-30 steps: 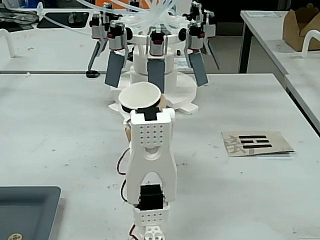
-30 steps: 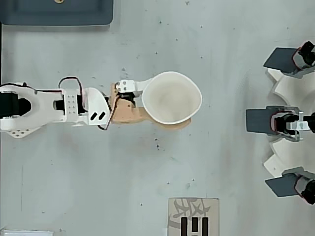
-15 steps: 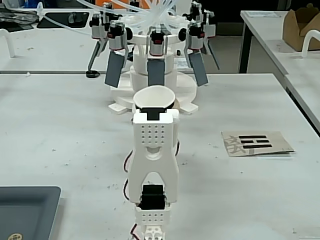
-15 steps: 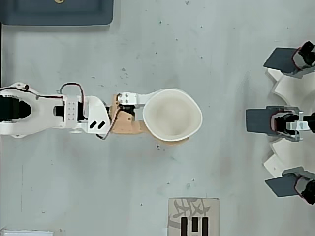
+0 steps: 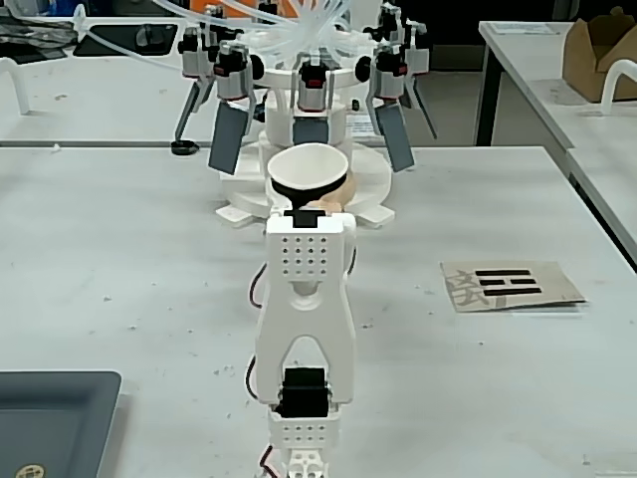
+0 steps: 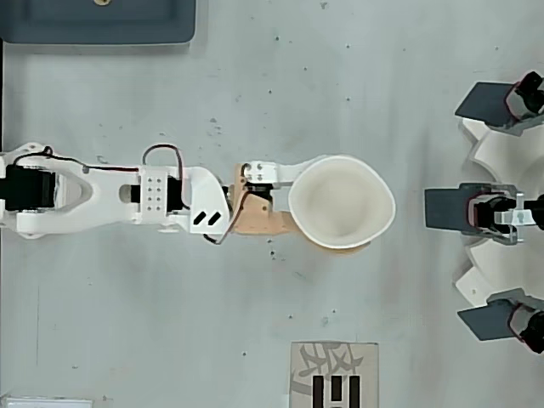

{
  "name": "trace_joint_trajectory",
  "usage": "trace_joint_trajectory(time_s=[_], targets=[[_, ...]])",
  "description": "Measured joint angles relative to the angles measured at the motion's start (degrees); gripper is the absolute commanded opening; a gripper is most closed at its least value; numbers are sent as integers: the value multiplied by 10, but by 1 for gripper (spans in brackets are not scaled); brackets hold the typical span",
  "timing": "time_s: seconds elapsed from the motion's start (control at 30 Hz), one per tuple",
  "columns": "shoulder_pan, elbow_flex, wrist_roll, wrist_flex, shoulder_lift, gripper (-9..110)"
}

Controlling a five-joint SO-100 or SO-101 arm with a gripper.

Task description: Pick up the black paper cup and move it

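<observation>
The white table (image 6: 357,93) carries everything. The white arm (image 6: 102,197) stretches along it toward a white stand with dark paddles (image 6: 497,212), which sits beyond the cup. A grey tray (image 6: 98,21) lies well away from the cup, near the arm's base. A printed card (image 6: 333,374) lies off to the cup's side. The cup (image 6: 340,208), rim squashed out of round, is pinched by the gripper (image 6: 336,206), upright, near the stand.
</observation>
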State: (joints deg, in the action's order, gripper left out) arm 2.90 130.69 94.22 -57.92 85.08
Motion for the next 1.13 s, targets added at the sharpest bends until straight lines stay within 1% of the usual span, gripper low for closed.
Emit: trace_joint_trajectory(time_s=[0.23, 0.5, 1.13], targets=[[0, -62, 0, 42, -25, 7], [-6, -109, 0, 61, -58, 7], [-10, -125, 0, 69, -69, 9]])
